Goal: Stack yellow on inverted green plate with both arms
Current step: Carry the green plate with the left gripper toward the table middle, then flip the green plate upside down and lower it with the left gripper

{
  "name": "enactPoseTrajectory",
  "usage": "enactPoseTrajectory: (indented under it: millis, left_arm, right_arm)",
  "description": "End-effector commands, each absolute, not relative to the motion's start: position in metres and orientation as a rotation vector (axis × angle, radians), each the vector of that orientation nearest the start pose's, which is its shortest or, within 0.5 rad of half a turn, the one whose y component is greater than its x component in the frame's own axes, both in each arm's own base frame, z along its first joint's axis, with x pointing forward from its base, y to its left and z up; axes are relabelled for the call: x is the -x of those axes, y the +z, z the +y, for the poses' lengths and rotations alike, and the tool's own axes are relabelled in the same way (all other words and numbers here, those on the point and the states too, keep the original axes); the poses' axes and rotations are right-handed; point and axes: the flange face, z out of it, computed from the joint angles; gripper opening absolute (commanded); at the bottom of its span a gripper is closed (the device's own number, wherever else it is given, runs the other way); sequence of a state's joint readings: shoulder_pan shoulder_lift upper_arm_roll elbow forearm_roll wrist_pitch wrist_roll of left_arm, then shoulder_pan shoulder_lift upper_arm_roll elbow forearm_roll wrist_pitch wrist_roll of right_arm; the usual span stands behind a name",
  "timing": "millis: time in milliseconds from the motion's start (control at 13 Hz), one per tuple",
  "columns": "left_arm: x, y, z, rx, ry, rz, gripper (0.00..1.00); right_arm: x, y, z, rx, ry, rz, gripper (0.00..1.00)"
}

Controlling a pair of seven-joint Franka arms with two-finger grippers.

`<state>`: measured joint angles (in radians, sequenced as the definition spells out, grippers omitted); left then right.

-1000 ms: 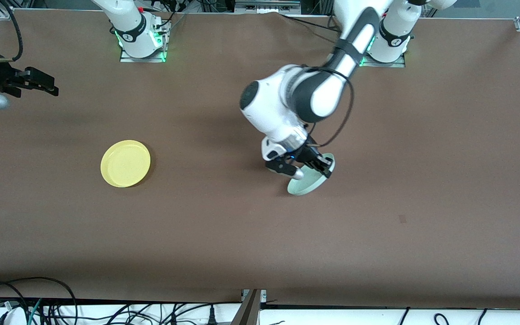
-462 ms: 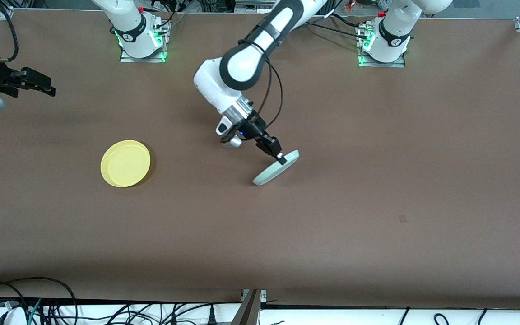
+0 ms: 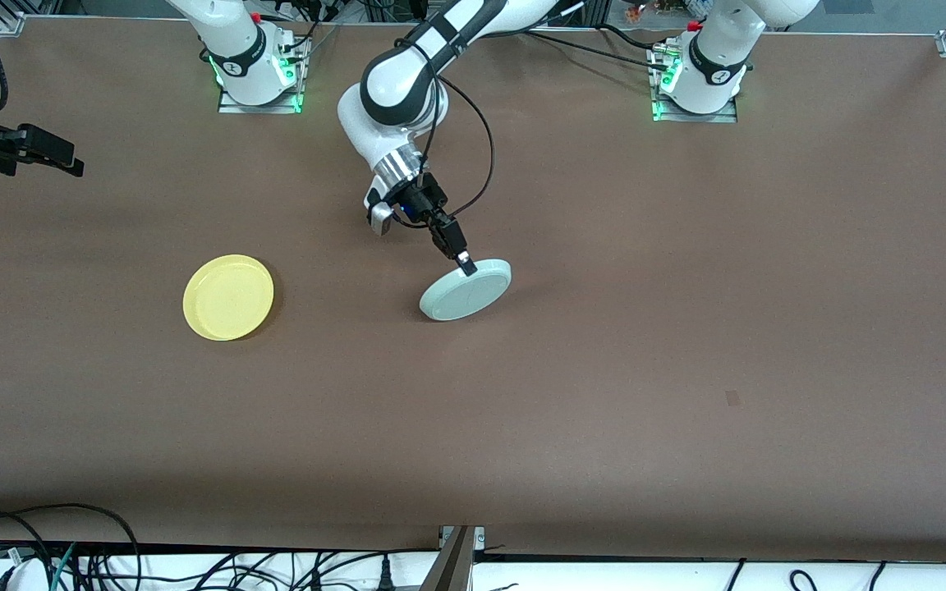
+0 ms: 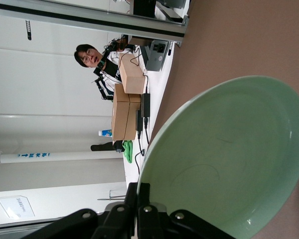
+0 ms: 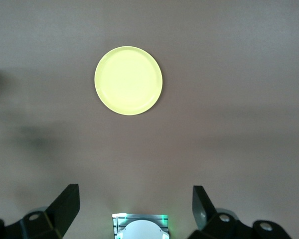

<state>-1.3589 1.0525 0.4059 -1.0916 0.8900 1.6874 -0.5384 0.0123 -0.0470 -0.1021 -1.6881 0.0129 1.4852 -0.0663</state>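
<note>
The pale green plate [image 3: 466,291] is near the middle of the brown table, underside up and tilted. My left gripper [image 3: 465,264] is shut on its rim at the edge farther from the front camera. The left wrist view shows the plate's hollow side [image 4: 229,159] with the rim pinched in the left gripper [image 4: 138,193]. I cannot tell if the plate touches the table. The yellow plate [image 3: 228,296] lies rim up toward the right arm's end, and shows in the right wrist view [image 5: 128,80]. My right gripper [image 3: 50,156] is open, empty and raised high over that end of the table [image 5: 134,209].
The two arm bases [image 3: 255,74] [image 3: 699,78] stand along the table edge farthest from the front camera. The right arm's base also shows in the right wrist view [image 5: 139,226]. Cables [image 3: 71,558] hang past the nearest table edge. A small dark mark [image 3: 732,398] is on the table.
My left arm has swung the green plate toward the right arm's end and turned it from nearly edge-on to underside up. My right gripper drifted slightly outward.
</note>
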Motion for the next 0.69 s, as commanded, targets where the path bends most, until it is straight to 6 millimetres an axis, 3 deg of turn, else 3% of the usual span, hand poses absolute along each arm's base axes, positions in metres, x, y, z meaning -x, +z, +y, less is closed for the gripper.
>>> enactPoseTrajectory:
  millis: [0, 385, 615]
  left_arm:
    - [-0.411, 0.239, -0.630, 1.709, -0.692, 0.787, 0.00]
    - [-0.392, 0.194, -0.633, 1.692, -0.732, 0.755, 0.00]
    - [-0.386, 0.189, -0.635, 1.732, -0.750, 0.731, 0.00]
  right_arm:
    - [-0.520, 0.591, -0.050, 3.100, 0.257, 0.056, 1.00]
    - [-0.518, 0.589, -0.056, 3.093, 0.292, 0.070, 1.00]
    - [-0.518, 0.589, -0.057, 3.093, 0.292, 0.074, 1.00]
